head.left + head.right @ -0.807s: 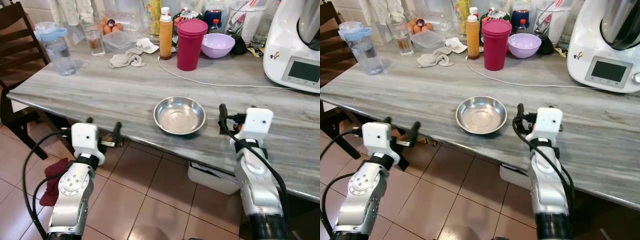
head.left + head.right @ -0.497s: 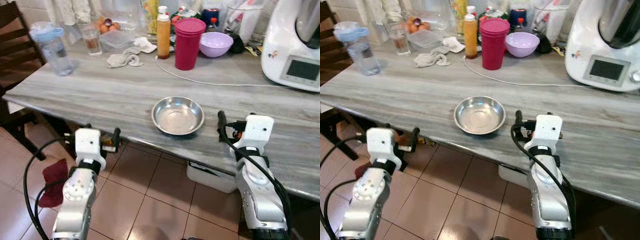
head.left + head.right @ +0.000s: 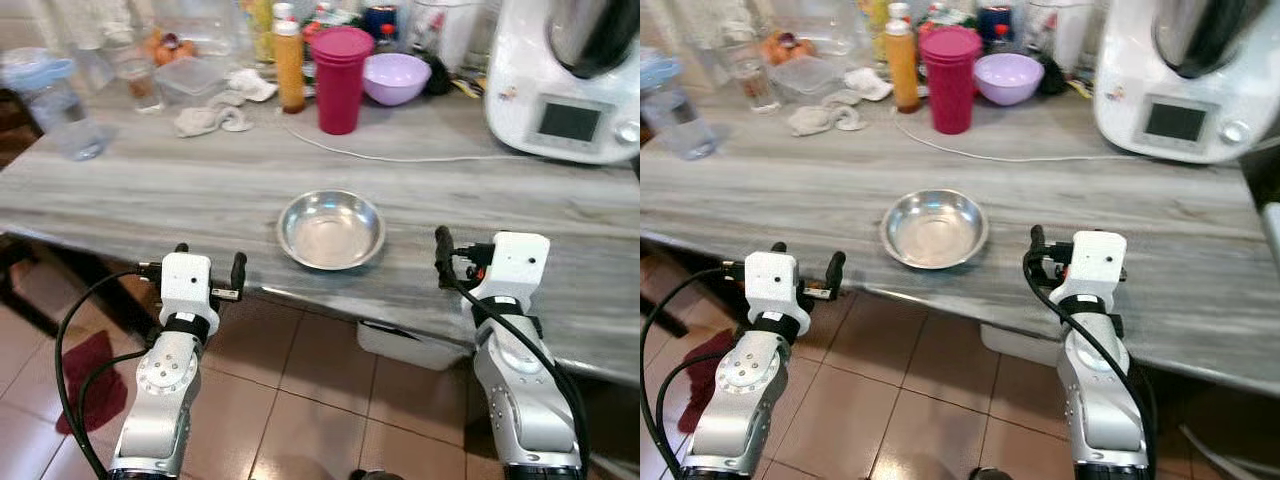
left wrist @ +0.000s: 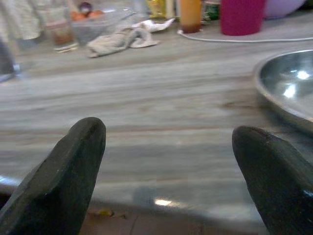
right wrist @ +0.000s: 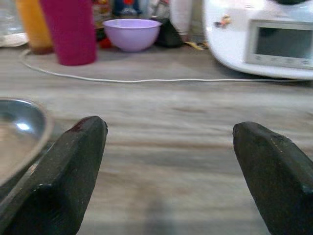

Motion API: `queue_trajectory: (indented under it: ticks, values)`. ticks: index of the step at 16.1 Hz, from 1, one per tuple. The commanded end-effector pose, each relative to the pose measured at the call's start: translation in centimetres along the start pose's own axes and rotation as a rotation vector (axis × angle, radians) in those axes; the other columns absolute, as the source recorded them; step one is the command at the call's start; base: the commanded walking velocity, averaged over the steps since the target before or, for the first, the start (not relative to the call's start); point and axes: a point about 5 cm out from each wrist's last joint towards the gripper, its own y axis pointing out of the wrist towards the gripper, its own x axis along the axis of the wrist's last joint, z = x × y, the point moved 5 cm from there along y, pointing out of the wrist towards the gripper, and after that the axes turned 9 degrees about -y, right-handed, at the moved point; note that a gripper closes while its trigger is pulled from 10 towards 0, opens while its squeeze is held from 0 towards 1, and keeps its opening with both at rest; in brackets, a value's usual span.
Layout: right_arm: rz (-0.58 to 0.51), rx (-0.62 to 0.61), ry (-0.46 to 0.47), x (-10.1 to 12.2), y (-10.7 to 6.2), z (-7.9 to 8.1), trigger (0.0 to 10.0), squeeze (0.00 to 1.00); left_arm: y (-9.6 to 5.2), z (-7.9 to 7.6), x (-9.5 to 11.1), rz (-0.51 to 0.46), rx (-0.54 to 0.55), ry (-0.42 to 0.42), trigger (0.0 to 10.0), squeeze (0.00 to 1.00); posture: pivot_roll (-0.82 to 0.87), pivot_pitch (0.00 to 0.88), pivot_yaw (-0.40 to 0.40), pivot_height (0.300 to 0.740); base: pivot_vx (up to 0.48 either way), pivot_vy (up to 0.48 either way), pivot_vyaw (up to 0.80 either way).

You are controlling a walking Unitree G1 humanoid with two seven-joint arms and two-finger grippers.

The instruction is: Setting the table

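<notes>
Bowl: round shiny steel bowl (image 3: 331,229) near grey table edge (image 3: 300,295).
Grippers: left gripper (image 3: 209,272), right gripper (image 5: 166,171) spread, empty.
Advice: approach level, pinch rim.

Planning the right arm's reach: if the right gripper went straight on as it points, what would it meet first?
Roughly the purple bowl, though depth is unclear.

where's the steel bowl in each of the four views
Left eye: steel bowl sits near the table's front edge, between the two arms.
Right eye: same spot, a little left of centre.
Left wrist: its rim shows beside one black finger.
Right wrist: its rim shows beside one black finger.
Shared landmark: the magenta cup, behind the bowl.
</notes>
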Motion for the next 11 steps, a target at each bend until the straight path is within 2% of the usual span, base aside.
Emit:
queue_trajectory:
  ticks: [1, 3, 11]
  values:
    - [-0.009, 0.017, 0.006, 0.31, -0.17, 0.31, 10.0, 0.0, -0.02, 0.38, 0.02, 0.007, 0.015, 0.017, 10.0, 0.0, -0.18, 0.108, 0.038, 0.74, 0.0, 0.0, 0.0]
    - [-0.002, 0.012, 0.011, 0.12, -0.15, 0.22, 10.0, 0.0, 0.03, 0.29, 0.01, 0.01, 0.011, 0.02, 10.0, 0.0, -0.18, 0.107, 0.04, 0.74, -0.122, 0.0, 0.0]
    - [0.011, 0.002, 0.022, -0.12, -0.02, 0.04, 10.0, 0.0, 0.19, -0.21, 0.04, 0.016, -0.009, 0.023, 10.0, 0.0, -0.19, 0.105, 0.039, 0.74, -0.277, 0.0, 0.0]
